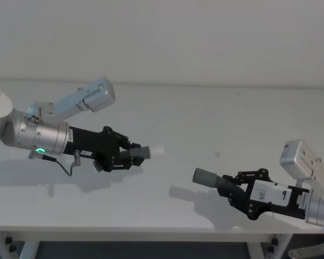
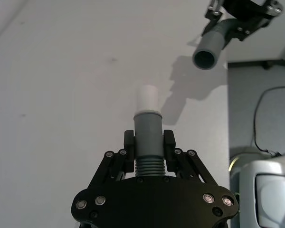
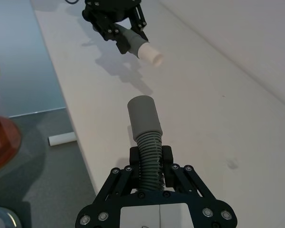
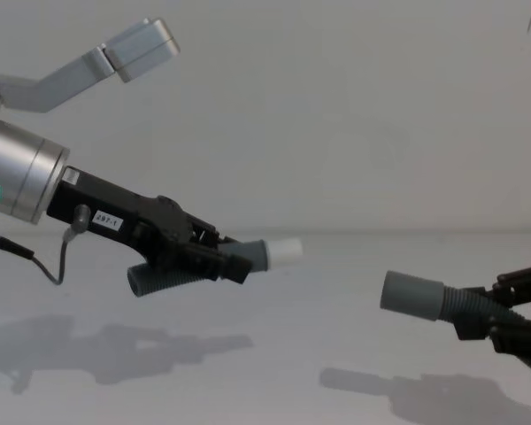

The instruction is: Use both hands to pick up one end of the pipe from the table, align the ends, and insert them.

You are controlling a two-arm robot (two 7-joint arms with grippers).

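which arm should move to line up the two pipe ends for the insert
Probably the right. The right gripper holds the wide cuff low and offset from the pale tip in the left gripper, so it should rise toward it.

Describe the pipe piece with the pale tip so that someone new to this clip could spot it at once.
Above the white table, look to the left gripper, which is shut on a dark grey ribbed pipe piece. Its narrow cuff ends in a pale tip; the right gripper holds a piece with a wider, all-grey open cuff.

lab: bare white table [image 1: 167,216], blank wall [image 1: 205,32]
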